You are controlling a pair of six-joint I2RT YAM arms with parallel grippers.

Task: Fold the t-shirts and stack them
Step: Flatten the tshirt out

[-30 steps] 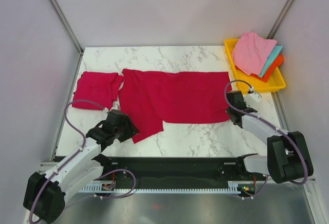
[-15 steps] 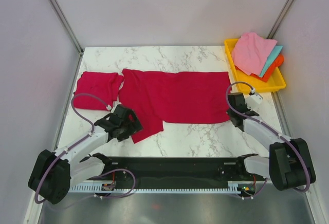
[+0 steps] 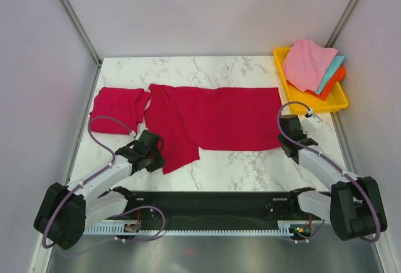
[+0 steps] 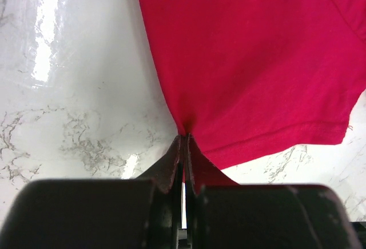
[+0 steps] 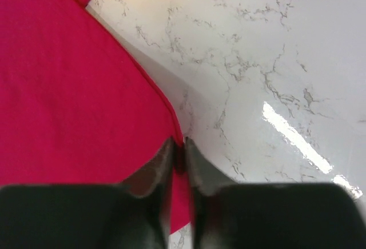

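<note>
One crimson t-shirt (image 3: 216, 119) lies spread across the middle of the marble table (image 3: 238, 166). A second t-shirt (image 3: 118, 109) sits folded small at the far left. My left gripper (image 3: 160, 155) is shut on the spread shirt's near-left edge. In the left wrist view the cloth (image 4: 251, 60) bunches into the pinched left gripper (image 4: 186, 139). My right gripper (image 3: 283, 139) is at the shirt's right edge, just above its near corner. Seen from the right wrist, the right gripper (image 5: 179, 146) has its jaws close together, with the red hem (image 5: 166, 103) showing between them.
A yellow tray (image 3: 341, 103) at the back right holds pink (image 3: 307, 63), teal and orange cloths. Metal frame posts and pale walls close in the table on both sides. The black arm-mount rail (image 3: 213, 204) runs along the near edge.
My left gripper came down onto the shirt's near-left edge and closed on it. The right gripper drew slightly nearer along the right hem. Both shirts lie as before.
</note>
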